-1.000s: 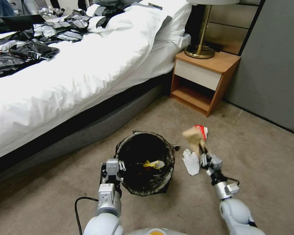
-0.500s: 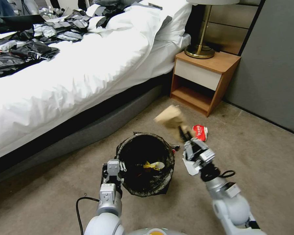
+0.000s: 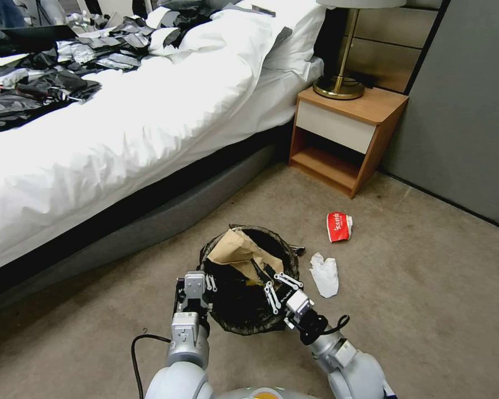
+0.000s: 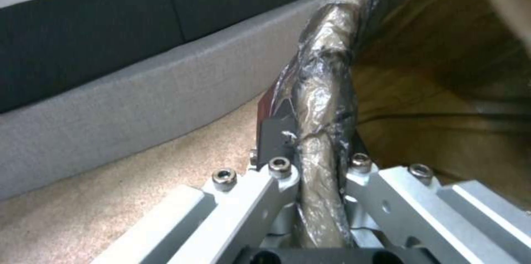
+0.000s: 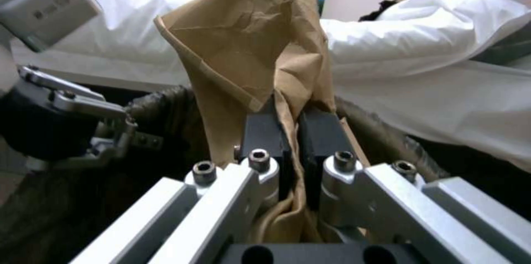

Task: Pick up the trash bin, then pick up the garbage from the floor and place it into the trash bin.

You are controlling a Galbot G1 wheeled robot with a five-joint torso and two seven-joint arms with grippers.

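Jaws, head view: my right gripper [image 3: 259,271], clamped on the brown paper bag [image 3: 234,249], has swung from mid-frame right to over the trash bin [image 3: 248,302], lower centre; release pending. Left wrist view: left gripper [image 4: 318,160] pinches the bin's lined rim. Right wrist view: pads [image 5: 264,131] squeeze the bag above the liner. Red wrapper [image 3: 339,226] and tissue [image 3: 324,274] lie on carpet [image 3: 427,288].
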